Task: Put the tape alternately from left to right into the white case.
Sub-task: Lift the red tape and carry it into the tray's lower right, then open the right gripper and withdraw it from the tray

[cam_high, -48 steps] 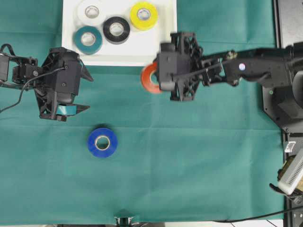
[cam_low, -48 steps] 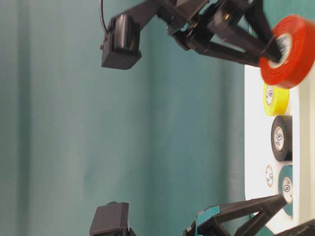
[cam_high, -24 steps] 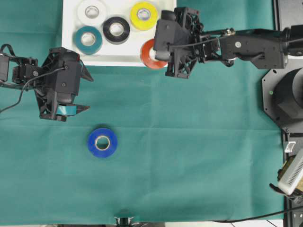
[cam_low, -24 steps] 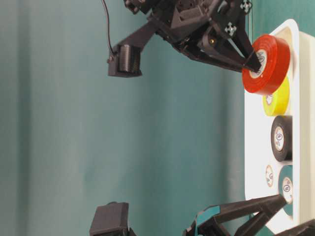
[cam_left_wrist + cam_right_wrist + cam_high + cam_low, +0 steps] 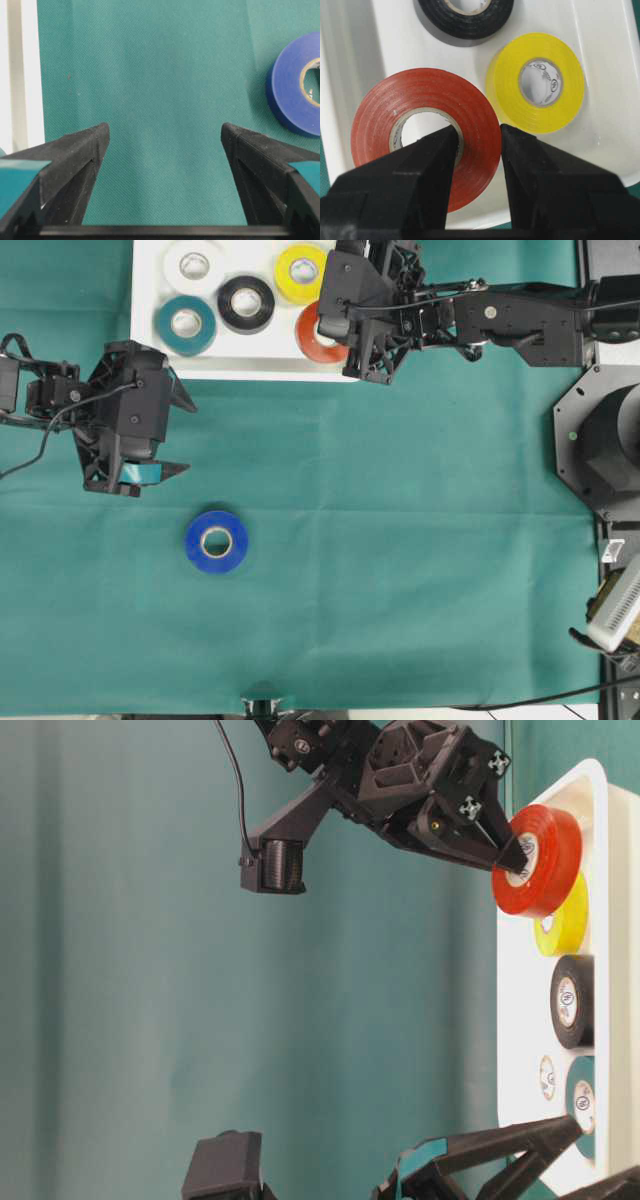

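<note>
Right wrist view: right gripper (image 5: 477,145) is pinching the red tape roll (image 5: 425,132) wall above the white case (image 5: 600,65); dropped tilted, it risks landing on the yellow roll (image 5: 536,82) just beyond.

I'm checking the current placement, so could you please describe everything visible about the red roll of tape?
The red roll of tape is a glossy ring with a pale core. The right gripper is shut on its wall, one finger inside the core, one outside. It hangs tilted over the near right corner of the white case, beside the yellow roll. Whether it touches the case floor cannot be told.
</note>
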